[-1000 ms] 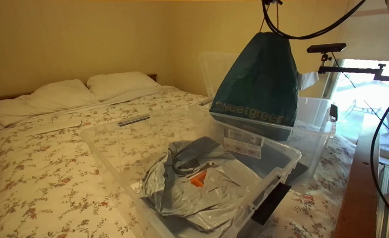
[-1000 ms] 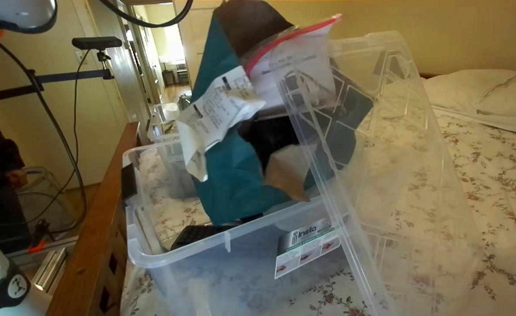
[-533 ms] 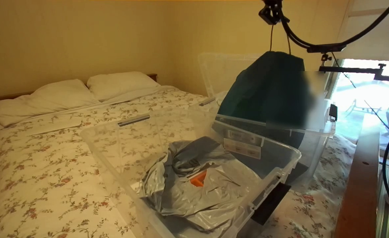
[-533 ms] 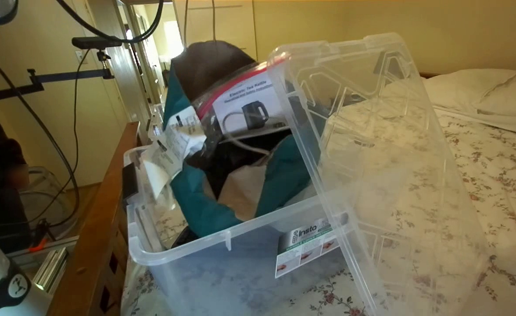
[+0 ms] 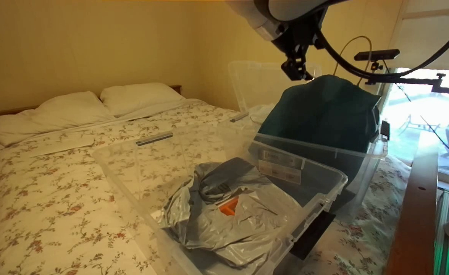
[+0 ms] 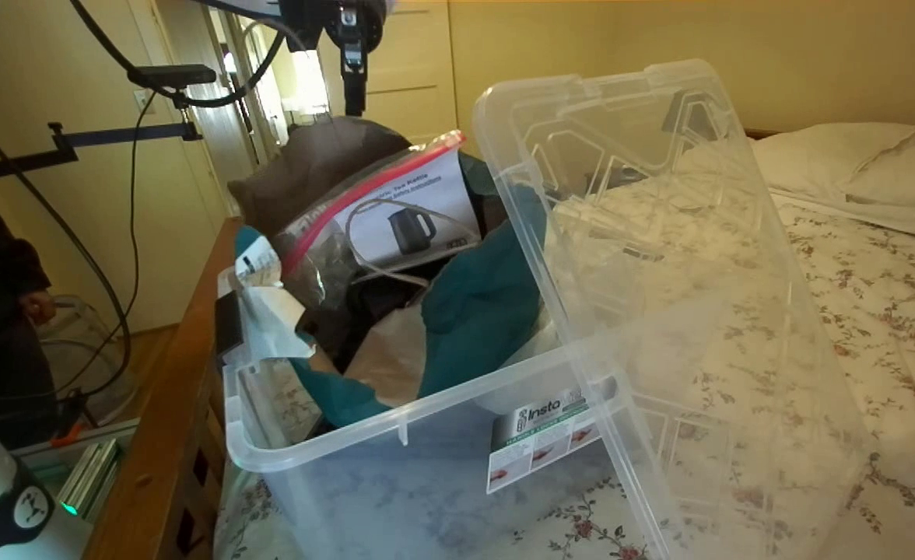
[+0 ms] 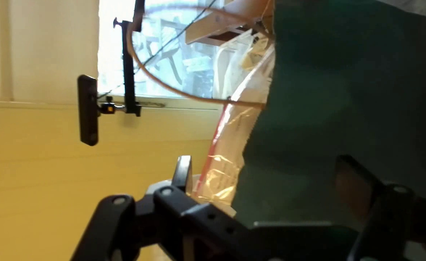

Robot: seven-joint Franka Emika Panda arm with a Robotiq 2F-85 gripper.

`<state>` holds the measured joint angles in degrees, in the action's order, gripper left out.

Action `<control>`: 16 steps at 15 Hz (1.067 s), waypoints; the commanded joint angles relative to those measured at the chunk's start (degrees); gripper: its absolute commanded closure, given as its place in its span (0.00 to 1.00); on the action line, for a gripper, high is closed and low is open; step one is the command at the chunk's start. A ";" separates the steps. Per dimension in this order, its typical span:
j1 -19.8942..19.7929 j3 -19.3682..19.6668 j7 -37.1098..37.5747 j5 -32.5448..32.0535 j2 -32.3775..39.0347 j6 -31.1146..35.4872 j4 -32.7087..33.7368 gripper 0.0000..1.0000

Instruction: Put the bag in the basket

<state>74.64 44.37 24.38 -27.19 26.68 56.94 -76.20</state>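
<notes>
The dark green bag point(image 5: 320, 110) leans in a clear plastic bin point(image 5: 365, 183), its upper part above the rim. In an exterior view its teal side point(image 6: 481, 319) and open mouth show above the bin's rim point(image 6: 325, 451). A bag of papers with a red zip edge point(image 6: 418, 210) and a crumpled receipt point(image 6: 271, 319) stick out of it. A thin brown handle point(image 7: 247, 104) loops loose in the wrist view. My gripper point(image 7: 265, 166) is open, its fingers wide apart before the bag's green face. It stands just above the bag's top in an exterior view point(image 5: 302, 74).
A nearer clear bin point(image 5: 121, 191) holds a crumpled grey plastic bag point(image 5: 243, 225). A clear lid point(image 6: 706, 327) leans upright beside the bag's bin. A wooden footboard point(image 5: 415, 198) runs along the bed's edge. A camera on a stand arm point(image 5: 377, 55) is close to the arm's cable.
The bag has come down into the bin and slumped toward the footboard. Its handles were taut from my gripper; now one loops loose. My gripper has come down beside the bag's top, open.
</notes>
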 commanded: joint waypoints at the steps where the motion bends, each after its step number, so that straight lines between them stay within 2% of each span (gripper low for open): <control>1: -9.11 -11.38 3.96 5.02 -6.29 6.03 -7.29 0.00; 2: -11.37 -13.38 3.99 6.18 -6.65 7.35 -8.27 0.00; 5: -22.10 -26.08 1.96 4.69 -9.83 10.56 -8.78 0.00; 9: -30.00 -38.68 -1.82 -1.15 -15.13 12.34 -5.95 0.00; 11: -32.33 -43.80 -3.55 -3.53 -18.48 12.20 -4.27 0.00; 15: -36.91 -51.84 -8.45 -8.85 -27.00 14.95 -3.78 0.00; 16: -34.16 -48.54 -9.50 -9.39 -29.13 17.70 -4.77 0.00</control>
<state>40.69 -4.33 18.89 -33.95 3.33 69.26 -78.47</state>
